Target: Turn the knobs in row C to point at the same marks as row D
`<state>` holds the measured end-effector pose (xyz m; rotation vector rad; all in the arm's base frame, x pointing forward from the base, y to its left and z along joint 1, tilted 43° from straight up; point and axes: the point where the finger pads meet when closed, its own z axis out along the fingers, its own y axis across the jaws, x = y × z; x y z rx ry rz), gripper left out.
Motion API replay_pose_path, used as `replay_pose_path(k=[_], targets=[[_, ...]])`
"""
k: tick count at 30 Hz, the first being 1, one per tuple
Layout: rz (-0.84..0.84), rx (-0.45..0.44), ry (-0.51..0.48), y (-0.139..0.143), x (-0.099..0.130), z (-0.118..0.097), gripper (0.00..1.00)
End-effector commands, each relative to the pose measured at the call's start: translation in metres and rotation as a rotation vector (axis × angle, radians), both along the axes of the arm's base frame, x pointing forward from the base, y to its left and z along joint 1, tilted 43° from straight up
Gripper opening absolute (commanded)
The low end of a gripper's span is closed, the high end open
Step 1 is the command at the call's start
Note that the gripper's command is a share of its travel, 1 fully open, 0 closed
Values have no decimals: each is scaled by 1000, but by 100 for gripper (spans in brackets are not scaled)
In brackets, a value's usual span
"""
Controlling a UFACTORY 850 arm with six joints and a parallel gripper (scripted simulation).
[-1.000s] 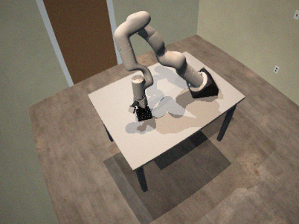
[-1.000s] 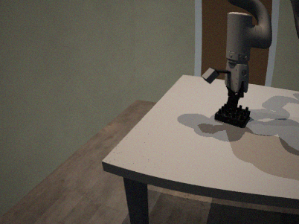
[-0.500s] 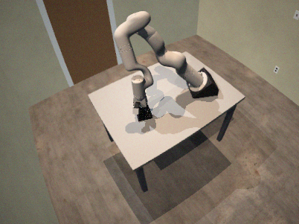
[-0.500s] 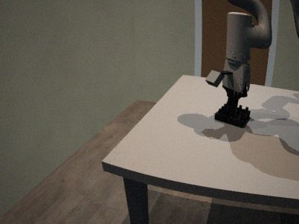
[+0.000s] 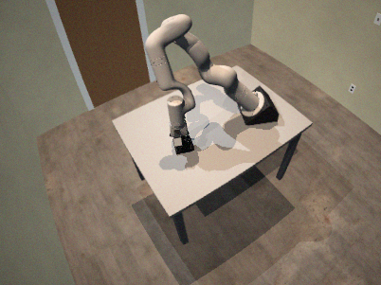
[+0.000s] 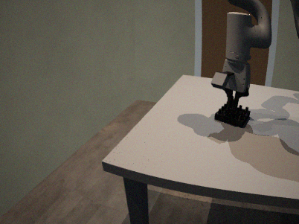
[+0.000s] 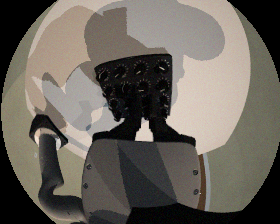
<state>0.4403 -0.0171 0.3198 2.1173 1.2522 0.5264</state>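
The arm stands over the knob box [image 5: 184, 144], a small black block resting on its feet on the white table [image 5: 142, 127], toward the side away from the robot's base and well apart from every edge. The gripper [image 6: 233, 103] points straight down onto the box, its two dark fingers drawn close together and reaching among the knobs nearest the wrist camera. Judged from the narrow gap and the fingertips sitting at knob height in the exterior view, the gripper is most likely pinching one knob [image 7: 145, 111] rather than pressed shut on nothing; which knob, and which row it belongs to, cannot be told, since the printed names and the socket side are too small to read. In the wrist view the box appears as a four-by-four field of dark knobs, seen slightly askew, with white lines and rings of marks visible on the knobs of the far rows. Progress therefore cannot be scored from these views: no pointer can be assigned to row C or row D. The judgement is that a turning step is in hand, with comparison of all four C knobs against row D still to be confirmed.
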Motion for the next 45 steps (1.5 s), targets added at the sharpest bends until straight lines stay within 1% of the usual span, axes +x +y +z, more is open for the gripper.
replay_pose_path(k=[1,5,18,42,43,45], targets=[[34,-28,17,0,0,1,8],[69,-57,32,0,0,1,8],[122,-101,54,0,0,1,8],[131,-109,58,0,0,1,8],[131,-109,58,0,0,1,19],[131,-109,58,0,0,1,19]])
